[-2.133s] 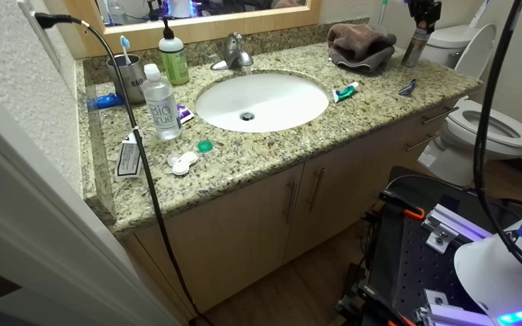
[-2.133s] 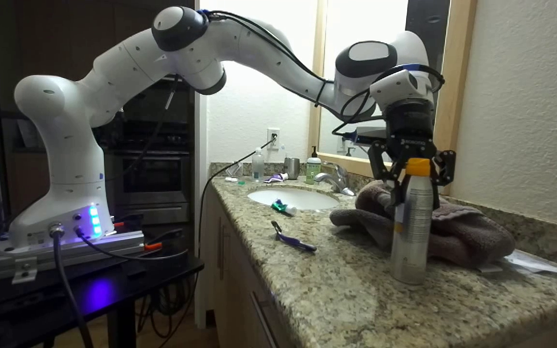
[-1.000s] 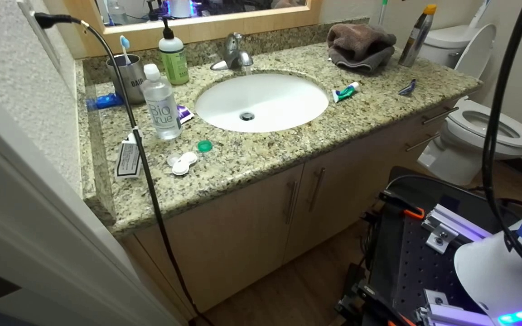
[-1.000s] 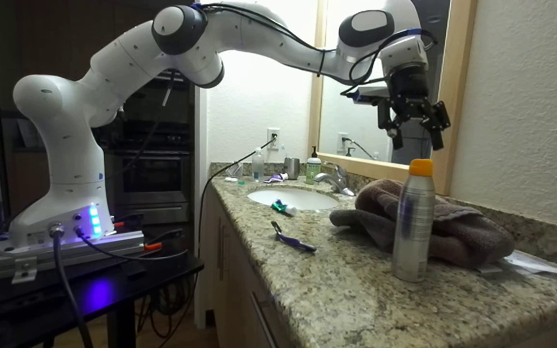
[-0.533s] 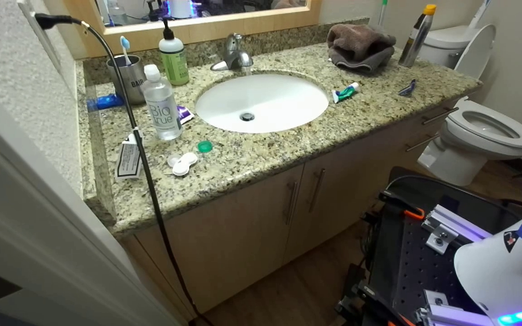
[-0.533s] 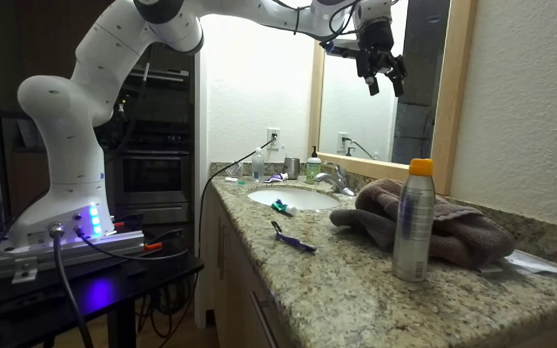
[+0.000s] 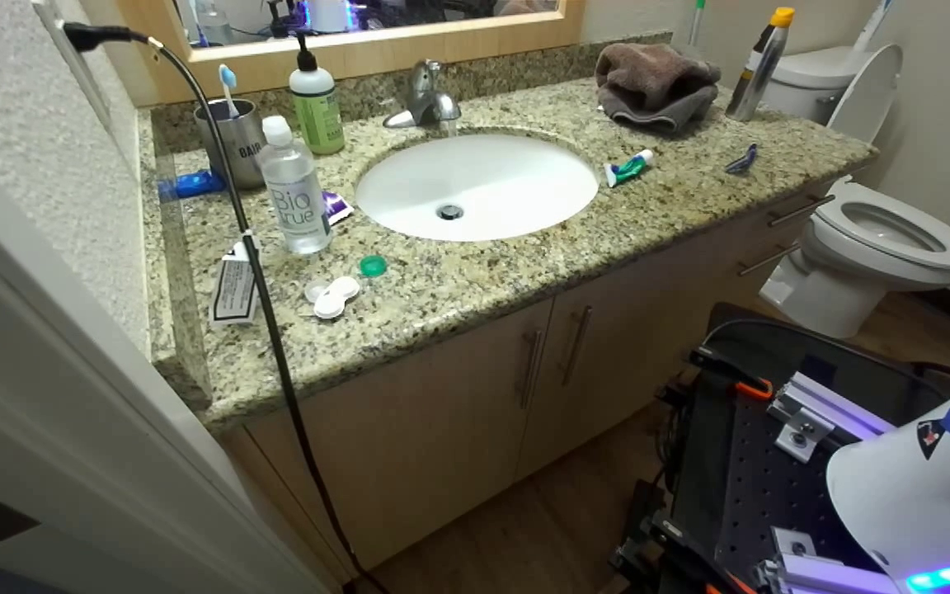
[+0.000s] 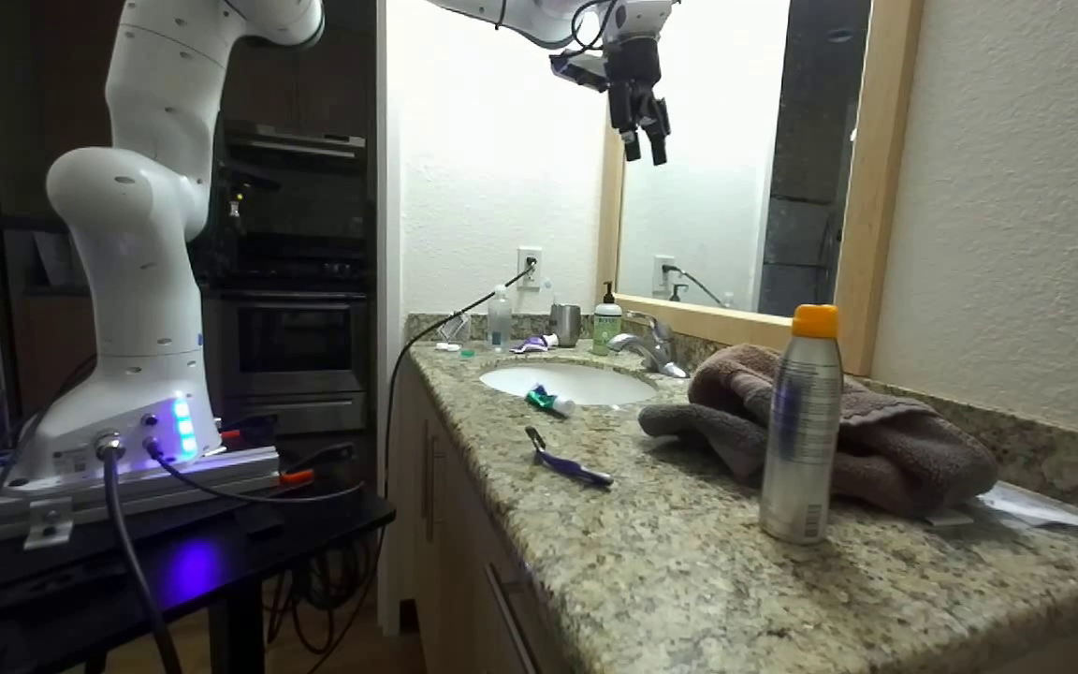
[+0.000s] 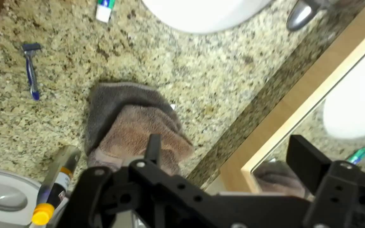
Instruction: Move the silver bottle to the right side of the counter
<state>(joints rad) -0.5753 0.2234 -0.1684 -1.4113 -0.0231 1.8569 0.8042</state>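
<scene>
1. My black two-fingered claw (image 8: 646,157) is hanging high above the speckled beige granite counter (image 8: 651,571); in the wrist view its fingers (image 9: 307,163) are standing wide apart, holding nothing.
2. The slim silver-grey metal bottle (image 8: 800,435) is standing upright near the counter's right edge, back from the front right corner, just beside a bunched grey-brown terry towel (image 8: 895,459).
3. I'm judging it a stiff, smooth aerosol-type can: probably light, hardly fragile, likely to be slipping in a loose grip and tipping easily on that narrow base.
4. For any hold, I'm favouring the straight wall around mid-height, fingers square across; the orange cap (image 8: 815,322) could be popping off under load, and the tapering shoulder could be shedding the grip.
5. Its side is carrying fine print and, low down, a barcode (image 8: 812,520); I'm making out no brand.
6. Towards the left edge, a clear plastic bottle (image 7: 292,194) is reading "Bio true"; nearer the back left corner, a brushed steel cup (image 7: 246,132) is reading "BAIR".
</scene>
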